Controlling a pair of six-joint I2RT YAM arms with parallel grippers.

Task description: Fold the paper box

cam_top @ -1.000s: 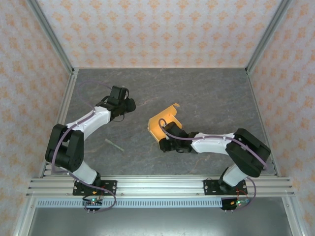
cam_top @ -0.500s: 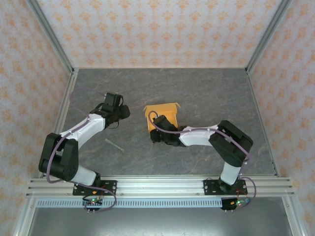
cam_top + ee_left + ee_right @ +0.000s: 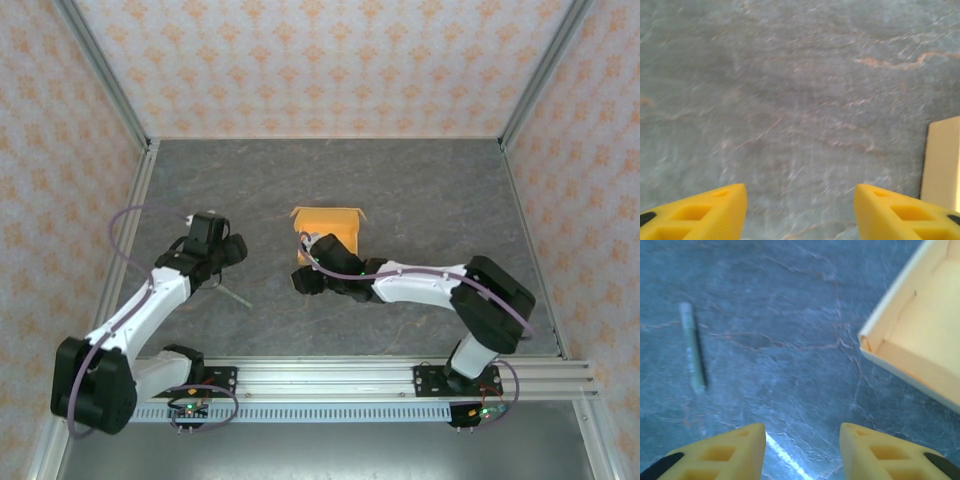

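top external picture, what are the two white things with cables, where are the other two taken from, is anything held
Those are two robot arms, the left arm and the right arm, bolted at the near edge of a grey table, seen from above. The other two pictures come from a camera on each wrist; the yellow shapes at the bottom are that arm's jaws. Both pairs stand open and hold nothing. On the table lie an orange-yellow paper box and a small pale stick.
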